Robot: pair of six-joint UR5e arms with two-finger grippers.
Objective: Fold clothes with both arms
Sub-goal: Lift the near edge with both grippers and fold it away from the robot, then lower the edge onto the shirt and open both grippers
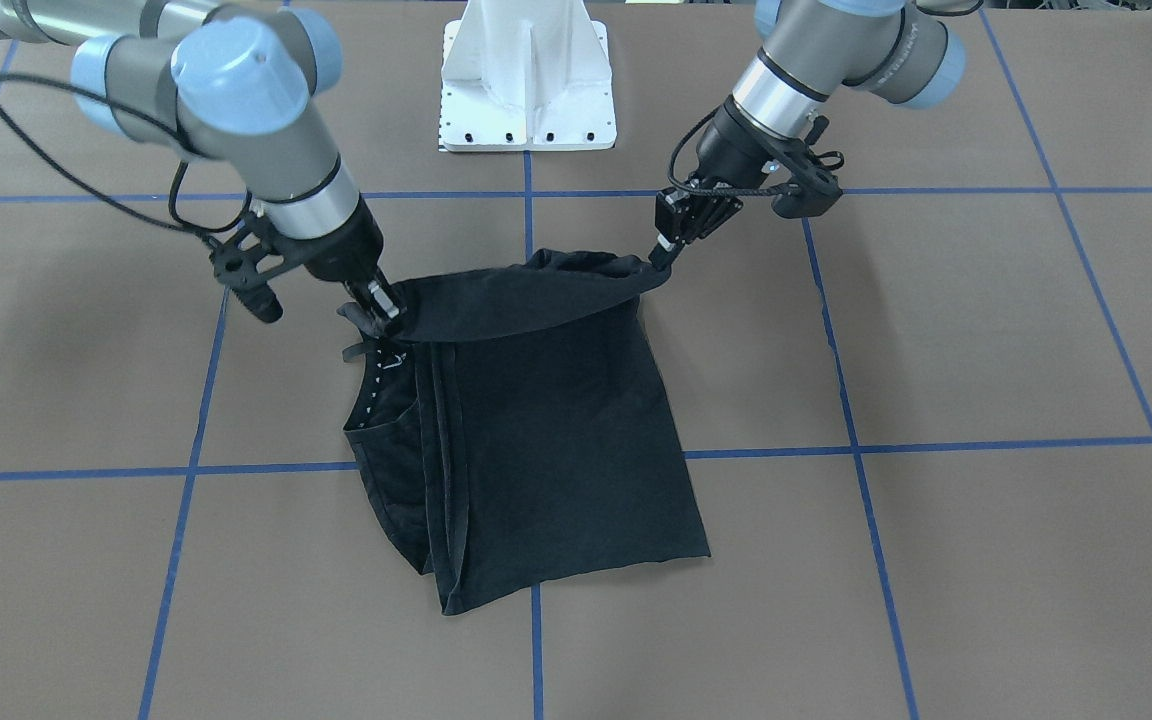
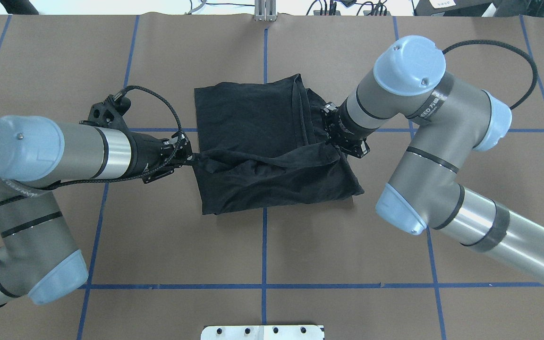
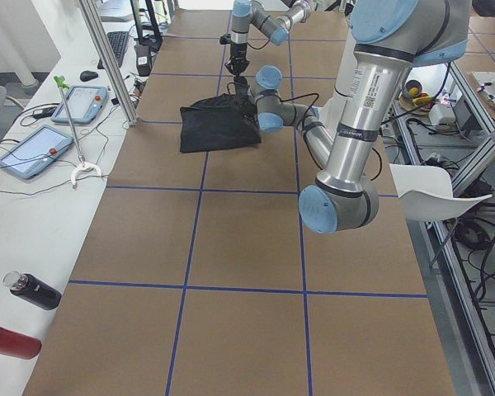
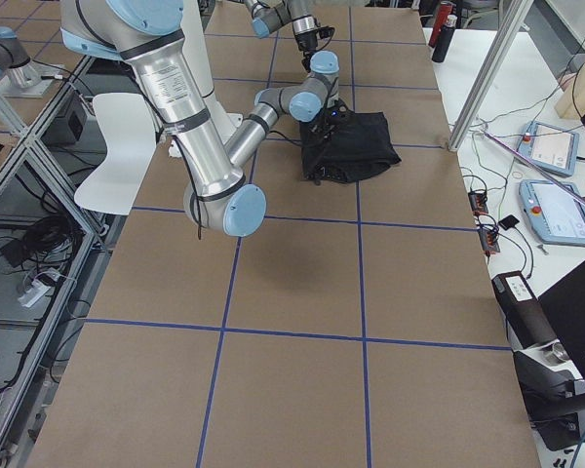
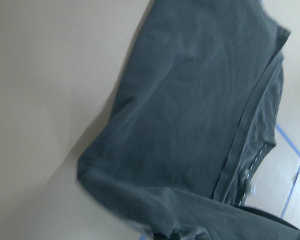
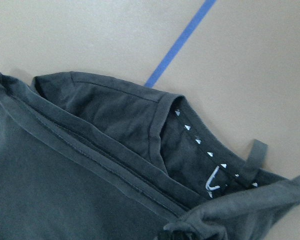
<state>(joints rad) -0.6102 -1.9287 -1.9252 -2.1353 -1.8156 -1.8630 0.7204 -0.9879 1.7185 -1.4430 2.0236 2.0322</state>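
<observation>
Overhead exterior: left gripper [image 2: 191, 159] pinches the T-shirt's [image 2: 248, 118] lifted edge at 9 o'clock; T-shirt lies folded at table [image 2: 347, 245] centre, that edge stretched across it; right gripper [image 2: 329, 142] pinches the same edge at 3 o'clock.

Overhead, the T-shirt [image 2: 253, 118] lies mid-way across the table [image 2: 347, 245]. The left gripper [image 2: 191, 158] meets its 9 o'clock edge, the right gripper [image 1: 381, 305] apparently its 3 o'clock edge. The pedestal [image 2: 262, 332] stands at 6 o'clock, well apart.
</observation>
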